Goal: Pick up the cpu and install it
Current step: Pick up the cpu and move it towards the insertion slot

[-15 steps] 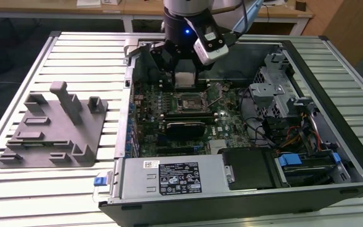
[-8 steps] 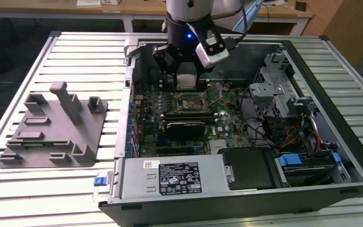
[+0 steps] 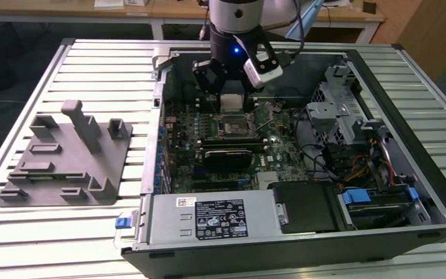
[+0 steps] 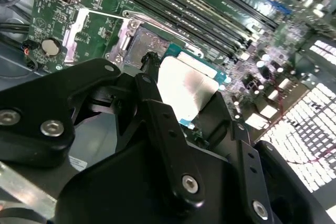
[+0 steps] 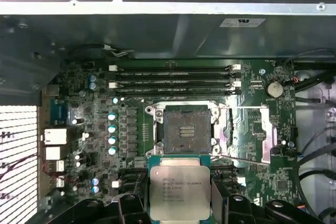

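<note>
The cpu [image 5: 179, 192] is a small square chip with a pale silver top on a green edge, and my gripper [image 5: 180, 209] is shut on it, one black finger [image 5: 129, 207] on each side. In the exterior view the gripper [image 3: 232, 97] hangs inside the open computer case, holding the cpu [image 3: 232, 102] a little above the motherboard [image 3: 273, 148]. The empty socket [image 5: 187, 128] lies just beyond the chip, its metal load plate [image 5: 251, 129] swung open to one side. In the second wrist view the cpu [image 4: 185, 88] hovers beside the socket [image 4: 143, 43], apart from it.
A row of memory slots sits on the board just in front of the socket. The drive cage [image 3: 343, 110] and cables fill the case on the exterior view's right, and the power supply [image 3: 207, 218] sits at the front. A grey fixture plate [image 3: 60, 165] with upright posts stands outside on the slatted table [image 3: 91, 64].
</note>
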Available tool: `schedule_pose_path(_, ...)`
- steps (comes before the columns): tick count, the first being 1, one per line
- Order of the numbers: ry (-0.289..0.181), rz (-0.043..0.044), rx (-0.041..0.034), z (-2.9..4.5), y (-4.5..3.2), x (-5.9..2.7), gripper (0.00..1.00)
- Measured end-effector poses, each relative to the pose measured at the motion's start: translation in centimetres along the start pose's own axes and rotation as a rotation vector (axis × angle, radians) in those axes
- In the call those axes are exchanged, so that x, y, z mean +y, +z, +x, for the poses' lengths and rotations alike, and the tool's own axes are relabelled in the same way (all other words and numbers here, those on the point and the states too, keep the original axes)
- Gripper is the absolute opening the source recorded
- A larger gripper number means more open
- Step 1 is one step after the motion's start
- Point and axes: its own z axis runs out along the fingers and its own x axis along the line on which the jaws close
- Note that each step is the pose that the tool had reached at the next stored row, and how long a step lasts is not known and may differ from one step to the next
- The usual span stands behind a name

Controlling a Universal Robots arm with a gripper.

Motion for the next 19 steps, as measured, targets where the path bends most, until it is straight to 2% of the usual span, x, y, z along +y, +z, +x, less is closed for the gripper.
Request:
schedule_pose_path(13,0.0,0.0035,0.0128,-1.64,2.34,1.28,0.55)
schedule_pose_path(19,0.001,0.0044,0.0209,-1.88,3.03,1.93,0.55)
